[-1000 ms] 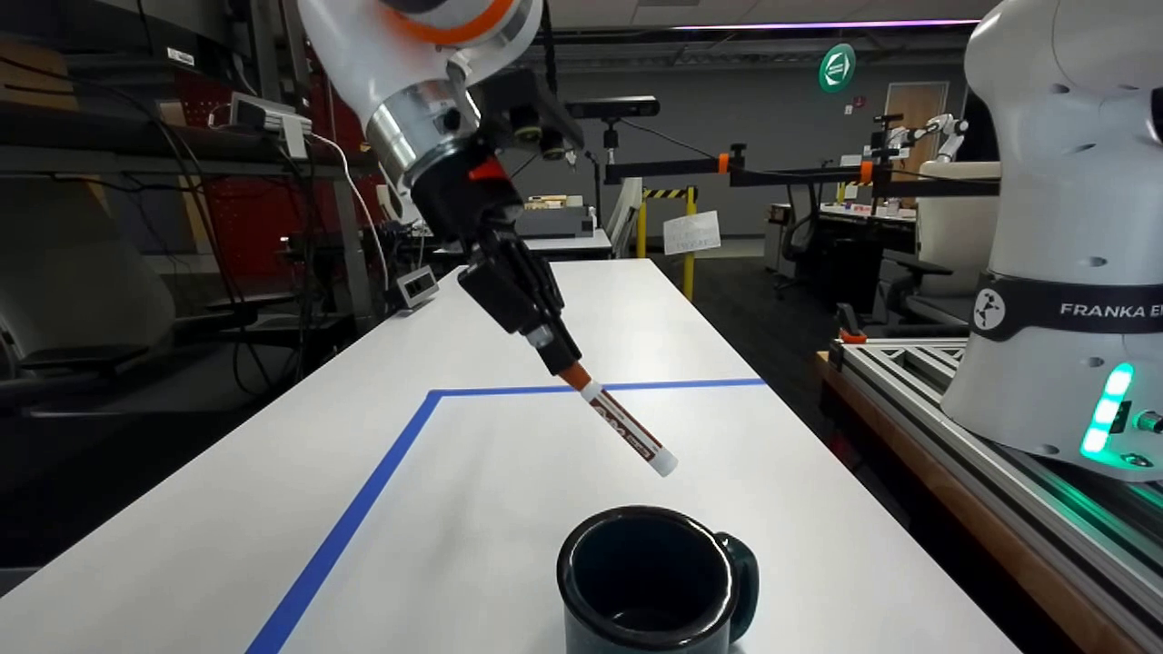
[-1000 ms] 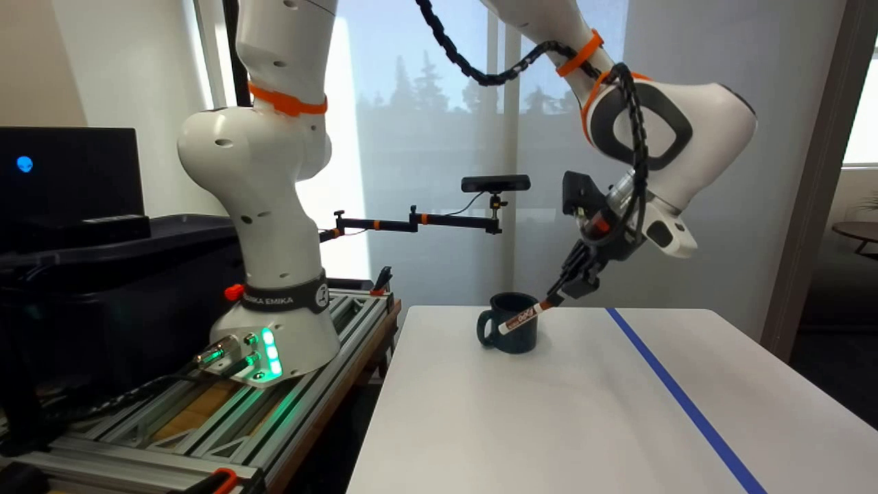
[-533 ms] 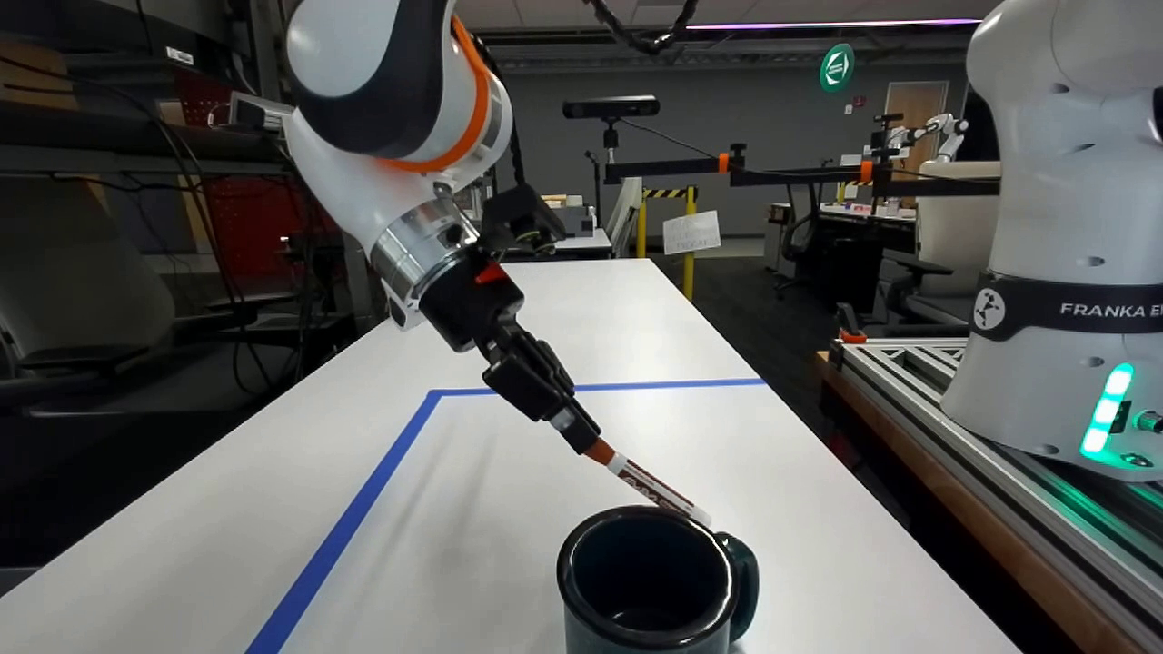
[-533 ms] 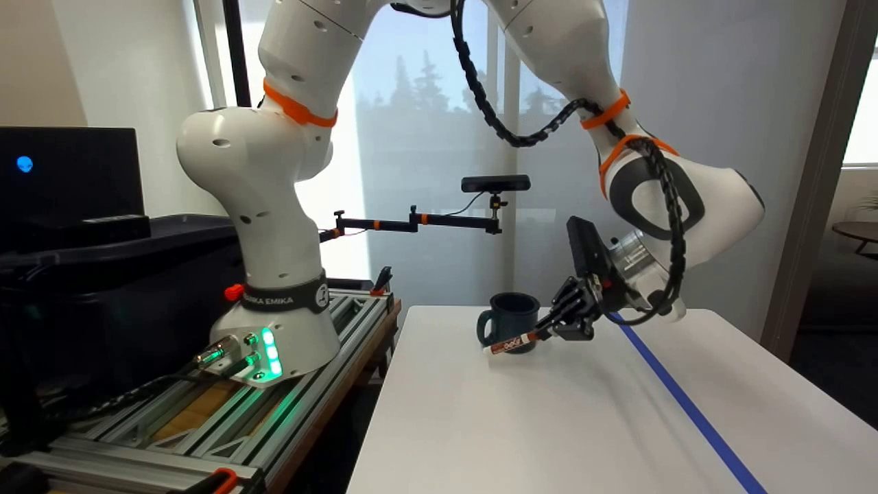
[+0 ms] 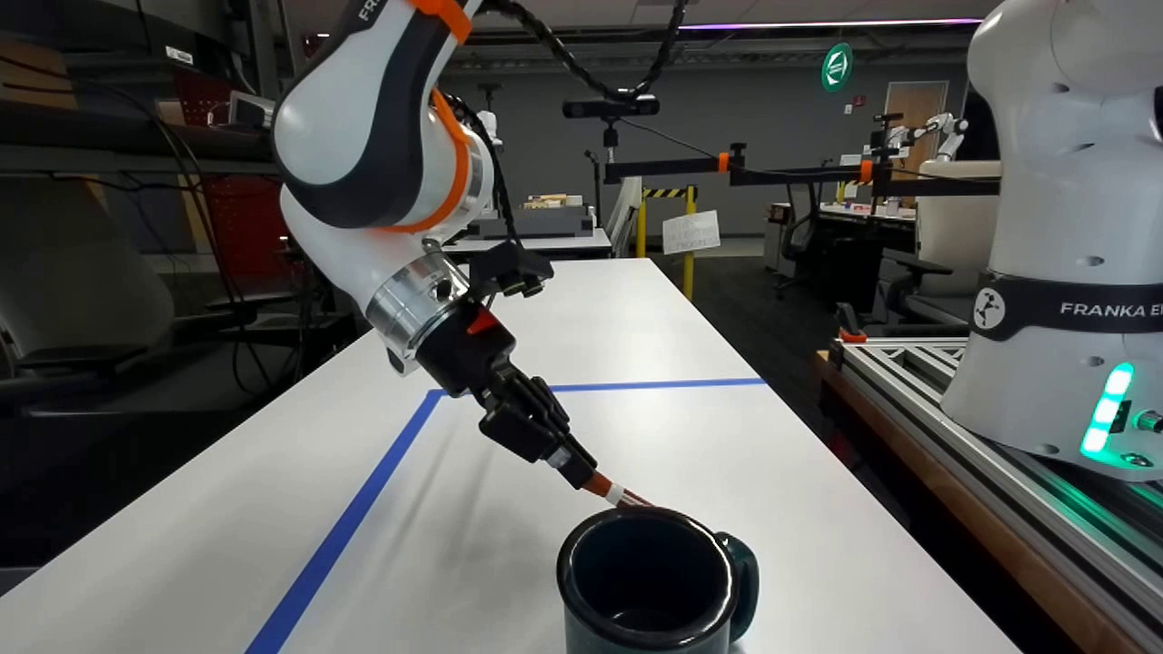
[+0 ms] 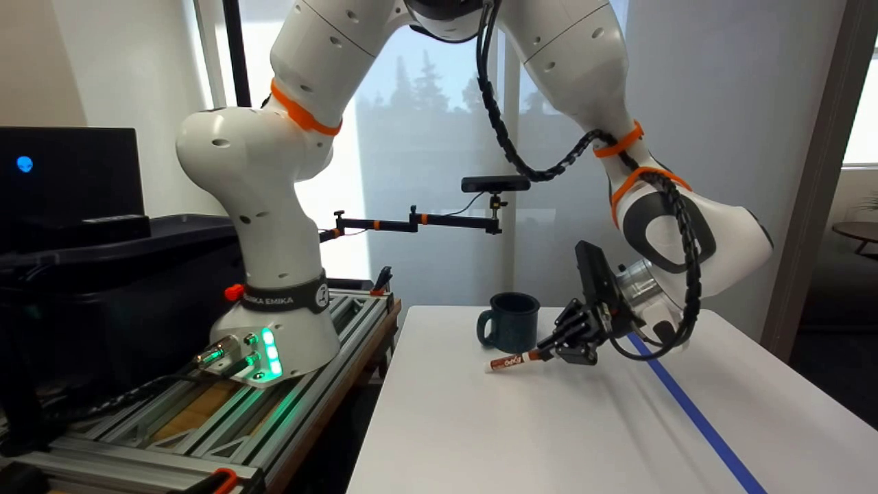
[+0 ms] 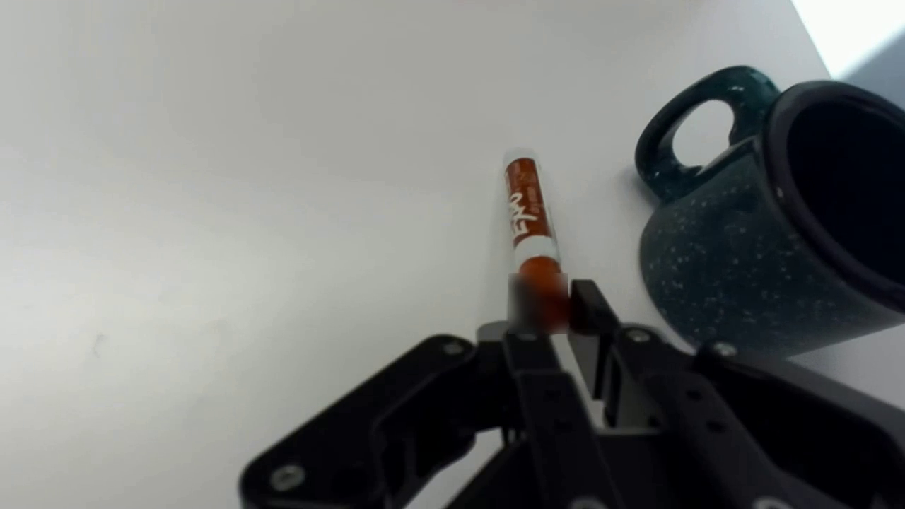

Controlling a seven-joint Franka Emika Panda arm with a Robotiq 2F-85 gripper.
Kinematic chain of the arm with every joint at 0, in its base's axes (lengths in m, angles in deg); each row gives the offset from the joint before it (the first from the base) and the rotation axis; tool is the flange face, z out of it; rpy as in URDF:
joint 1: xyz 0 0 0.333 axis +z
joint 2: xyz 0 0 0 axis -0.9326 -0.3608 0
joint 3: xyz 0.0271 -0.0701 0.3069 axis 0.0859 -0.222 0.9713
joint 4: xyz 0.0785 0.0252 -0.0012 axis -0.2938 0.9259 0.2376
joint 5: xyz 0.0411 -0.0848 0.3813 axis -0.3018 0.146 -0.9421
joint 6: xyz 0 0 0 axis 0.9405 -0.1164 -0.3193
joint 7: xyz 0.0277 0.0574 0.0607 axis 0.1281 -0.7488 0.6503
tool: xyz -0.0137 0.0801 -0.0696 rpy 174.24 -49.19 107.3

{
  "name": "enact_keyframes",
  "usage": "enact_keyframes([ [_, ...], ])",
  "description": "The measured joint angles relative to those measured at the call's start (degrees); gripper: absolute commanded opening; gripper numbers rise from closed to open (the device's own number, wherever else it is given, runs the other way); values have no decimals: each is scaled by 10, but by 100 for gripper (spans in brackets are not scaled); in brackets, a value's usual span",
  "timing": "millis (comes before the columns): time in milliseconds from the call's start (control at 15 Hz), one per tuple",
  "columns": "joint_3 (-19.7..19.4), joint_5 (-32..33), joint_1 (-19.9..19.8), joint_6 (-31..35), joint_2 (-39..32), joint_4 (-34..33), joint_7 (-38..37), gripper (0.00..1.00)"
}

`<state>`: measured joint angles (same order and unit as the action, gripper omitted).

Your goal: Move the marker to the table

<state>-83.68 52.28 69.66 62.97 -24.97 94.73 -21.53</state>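
Observation:
The marker (image 7: 527,205) is reddish-orange with a white band and a pale end. It also shows in both exterior views (image 5: 604,486) (image 6: 509,361). My gripper (image 7: 548,307) is shut on its orange cap end; it also shows in both exterior views (image 5: 581,472) (image 6: 545,351). The marker slants slightly downward, pale end lowest, very low over the white table (image 6: 439,425). I cannot tell whether that end touches the surface. In an exterior view the cup (image 5: 654,636) hides the marker's pale end. The table also fills the wrist view (image 7: 212,233).
The dark speckled cup (image 7: 735,261) stands upright close beside the marker, handle (image 7: 689,134) toward its pale end side. Blue tape (image 5: 350,518) lines the table; it also shows in the exterior view (image 6: 686,405). The grey railed bench (image 6: 343,367) carries the robot base.
My gripper has come down toward the table with the marker held throughout. The marker has dropped from cup height to just over the surface and lies flatter. The cup has not moved.

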Motion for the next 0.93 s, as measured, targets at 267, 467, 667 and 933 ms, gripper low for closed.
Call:
enact_keyframes([
  [267, -2, 45, 16, 41, -2, 1, -32, 4],
  [467, -3, 79, 35, 101, -2, 14, -58, 4],
  [667, -2, 95, 49, 168, -1, 37, -74, 4],
  [933, -2, 99, 59, 226, 11, 61, -81, 4],
])
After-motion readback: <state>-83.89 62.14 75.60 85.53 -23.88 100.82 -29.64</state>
